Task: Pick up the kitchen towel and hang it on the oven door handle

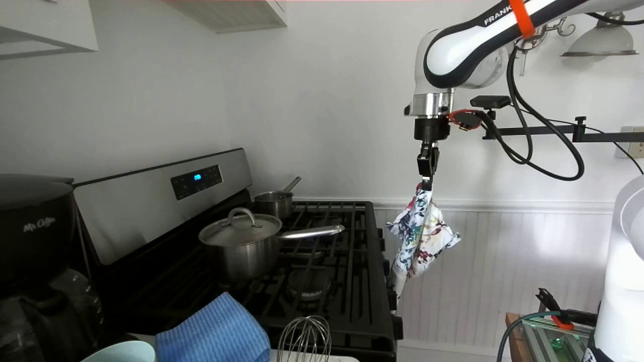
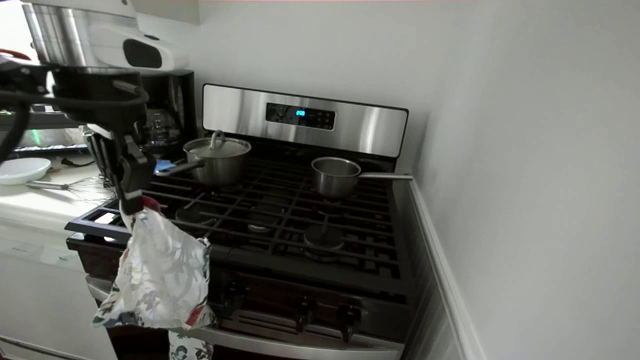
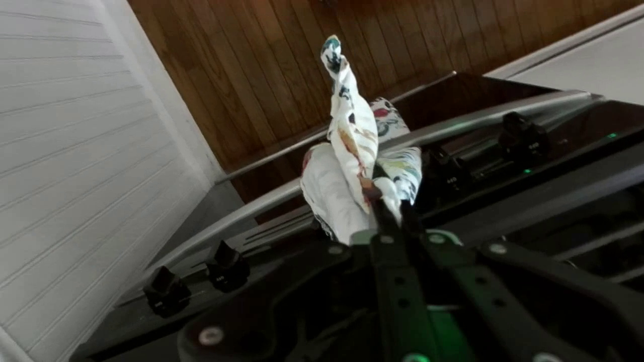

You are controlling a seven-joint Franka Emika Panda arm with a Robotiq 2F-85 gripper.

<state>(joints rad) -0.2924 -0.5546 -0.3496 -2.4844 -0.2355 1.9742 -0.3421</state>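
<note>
The kitchen towel, white with a colourful print, hangs bunched from my gripper in front of the stove in both exterior views (image 1: 420, 236) (image 2: 160, 270). My gripper (image 1: 426, 185) (image 2: 131, 204) points down and is shut on the towel's top. In the wrist view the towel (image 3: 352, 136) hangs from the fingertips (image 3: 395, 213) over the oven door handle (image 3: 271, 198). A printed strip shows beyond the handle there, and below the handle (image 2: 280, 346) in an exterior view. The handle seems to cross in front of this strip; how the towel passes it is partly hidden.
A lidded pot (image 1: 246, 256) and a small saucepan (image 2: 335, 177) stand on the stovetop, handles sticking out. Control knobs (image 3: 229, 266) project above the oven handle. A wall (image 2: 525, 200) borders one side. A blue ribbed cloth (image 1: 216, 332) and a whisk (image 1: 307, 337) lie on the counter.
</note>
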